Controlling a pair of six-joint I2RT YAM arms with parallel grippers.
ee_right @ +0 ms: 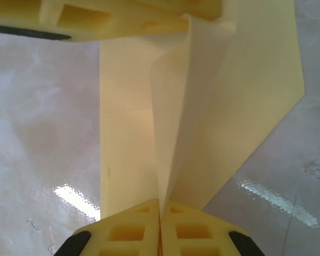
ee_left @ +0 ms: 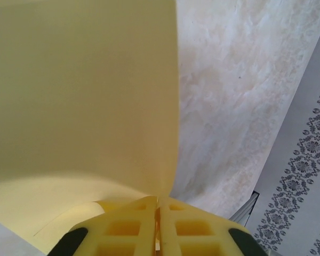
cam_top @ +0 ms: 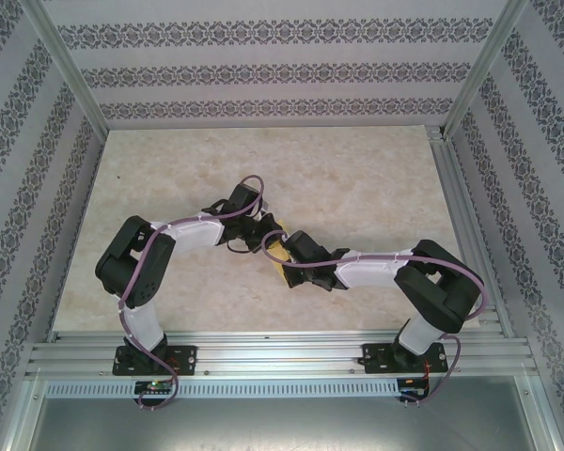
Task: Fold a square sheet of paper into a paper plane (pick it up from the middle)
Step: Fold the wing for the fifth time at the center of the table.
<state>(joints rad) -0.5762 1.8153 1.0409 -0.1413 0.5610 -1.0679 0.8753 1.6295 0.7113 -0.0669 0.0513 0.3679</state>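
Left pincer [ee_left: 159, 212]; right pincer [ee_right: 160, 210]; both pinch paper [ee_right: 245, 96] (creased)

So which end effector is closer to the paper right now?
Neither, it's a tie. Left end effector is shut on one end of the paper; right end effector is shut on its crease at the opposite end.

Bright, even, diffuse light. Overhead view sharp; faint soft shadows on table [cam_top: 357, 178]. Right wrist view: white glare streaks on glossy table, left and right; paper [ee_right: 240, 96] shaded inside fold. Left wrist view: close paper soft, slightly unfocused.
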